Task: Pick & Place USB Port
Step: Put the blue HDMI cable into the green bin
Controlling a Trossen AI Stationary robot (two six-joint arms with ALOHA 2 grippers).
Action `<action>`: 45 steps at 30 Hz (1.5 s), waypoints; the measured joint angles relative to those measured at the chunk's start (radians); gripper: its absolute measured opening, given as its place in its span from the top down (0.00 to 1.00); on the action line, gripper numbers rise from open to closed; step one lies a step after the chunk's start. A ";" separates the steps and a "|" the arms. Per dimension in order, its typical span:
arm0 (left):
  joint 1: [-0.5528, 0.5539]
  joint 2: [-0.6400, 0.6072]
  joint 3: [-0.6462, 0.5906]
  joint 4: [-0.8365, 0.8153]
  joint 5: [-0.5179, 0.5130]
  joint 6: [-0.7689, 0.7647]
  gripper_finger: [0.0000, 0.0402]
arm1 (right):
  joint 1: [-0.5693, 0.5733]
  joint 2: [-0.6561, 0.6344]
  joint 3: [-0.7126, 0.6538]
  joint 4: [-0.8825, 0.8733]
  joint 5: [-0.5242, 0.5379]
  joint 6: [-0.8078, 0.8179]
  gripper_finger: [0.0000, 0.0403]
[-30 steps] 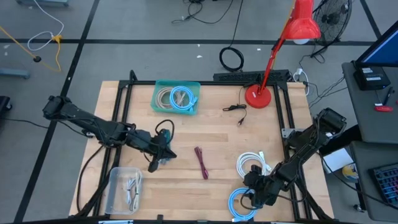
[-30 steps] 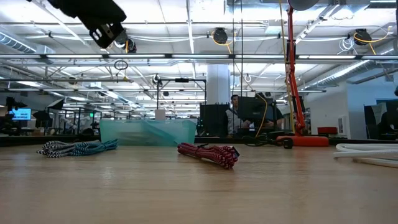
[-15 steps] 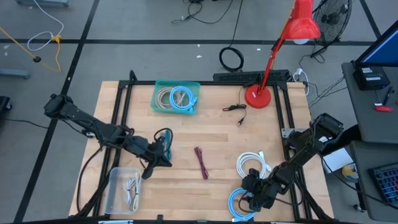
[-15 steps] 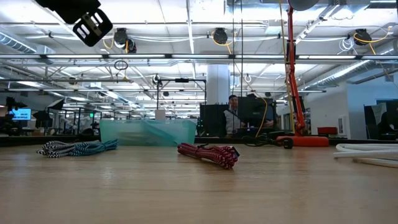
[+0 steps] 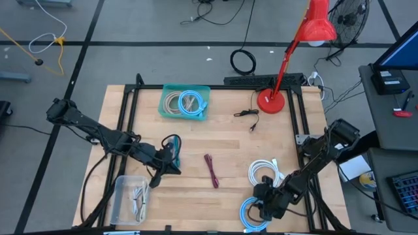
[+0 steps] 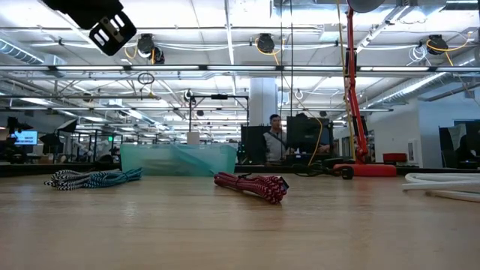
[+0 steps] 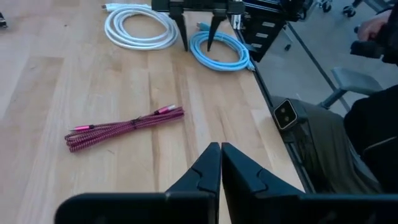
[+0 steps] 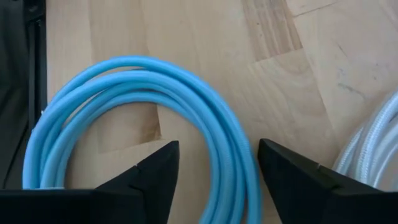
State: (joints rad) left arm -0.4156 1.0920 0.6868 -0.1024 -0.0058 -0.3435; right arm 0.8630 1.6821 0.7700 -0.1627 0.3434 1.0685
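Your bench (image 5: 228, 140) carries everything here. At its far edge, toward the left corner, sits the teal bin (image 5: 185, 102) with coiled cables already in it; a clear tray (image 5: 130, 199) sits at the near-left corner, and the red lamp (image 5: 273, 99) stands at the far right.

The task's thing is the light blue cable coil (image 8: 149, 118), lying flat at the bench's near edge toward the right corner, just beside the white cable coil (image 5: 264, 172). The right gripper (image 8: 211, 165) is down over it, fingers spread apart, straddling one side of the loop with several strands running between them. Nothing is grasped yet.

The left gripper (image 7: 221, 163) hangs above the bench's left-middle, fingers clenched together on nothing, with the magenta braided cable (image 7: 124, 127) lying ahead of it and a black-and-teal cable (image 5: 172, 145) just beside it.

Expect the blue coil to be light, soft and floppy. You should take the bundled strands across their width, all together, since a pinch on a single strand would likely let the loop unravel and trail. The jacket looks smooth, so it may slip; close firmly.
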 joint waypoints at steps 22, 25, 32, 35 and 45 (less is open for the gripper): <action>0.000 0.000 0.000 0.000 -0.032 -0.001 0.99 | -0.118 0.002 -0.001 -0.017 -0.033 -0.115 0.93; 0.000 0.000 0.000 0.000 -0.047 -0.001 0.96 | -0.153 0.002 -0.001 -0.017 -0.026 -0.164 0.92; 0.000 0.000 0.000 0.000 -0.105 -0.002 0.99 | -0.264 0.001 -0.002 0.052 0.027 -0.331 0.93; 0.000 0.003 0.000 -0.018 -0.115 -0.010 0.99 | -0.299 -0.009 -0.003 0.107 0.020 -0.390 0.93; 0.002 0.153 -0.001 -0.022 -0.163 -0.035 0.94 | -0.324 -0.107 0.005 0.128 0.020 -0.426 0.93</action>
State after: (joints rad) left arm -0.4133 1.2446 0.6861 -0.1249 -0.1688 -0.3789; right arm 0.5391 1.5750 0.7748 -0.0346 0.3630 0.6420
